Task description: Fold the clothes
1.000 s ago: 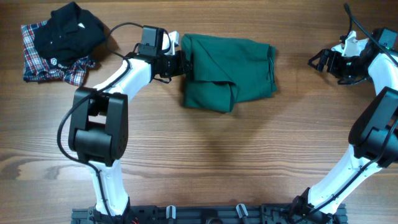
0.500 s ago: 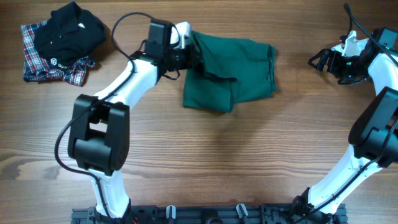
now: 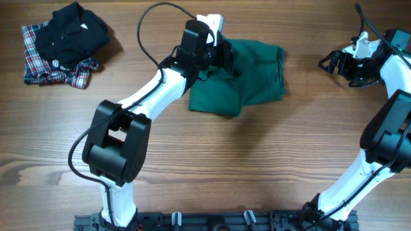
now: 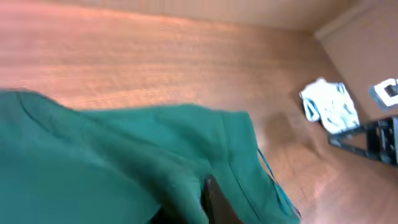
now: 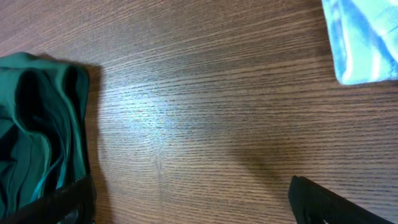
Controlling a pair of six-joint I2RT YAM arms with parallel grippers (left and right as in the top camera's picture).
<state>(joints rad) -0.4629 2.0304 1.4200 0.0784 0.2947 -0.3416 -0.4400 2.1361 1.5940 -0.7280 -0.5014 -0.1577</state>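
- Midway at best: the dark green garment (image 3: 257, 80) lies bunched and roughly doubled over at the far middle of the wooden tabletop (image 3: 212, 167). Its edges are uneven, and neater folds are judged yet to come.
- The left hand (image 3: 226, 61), on an arm stretched far forward, sits over the garment's upper left corner. Its fingers are pressed together, apparently pinching a raised fold of green fabric, though the wrist view is blurred.
- The right hand (image 3: 335, 64) hovers near the tabletop's right edge, fingers spread wide and holding nothing, well apart from the garment.
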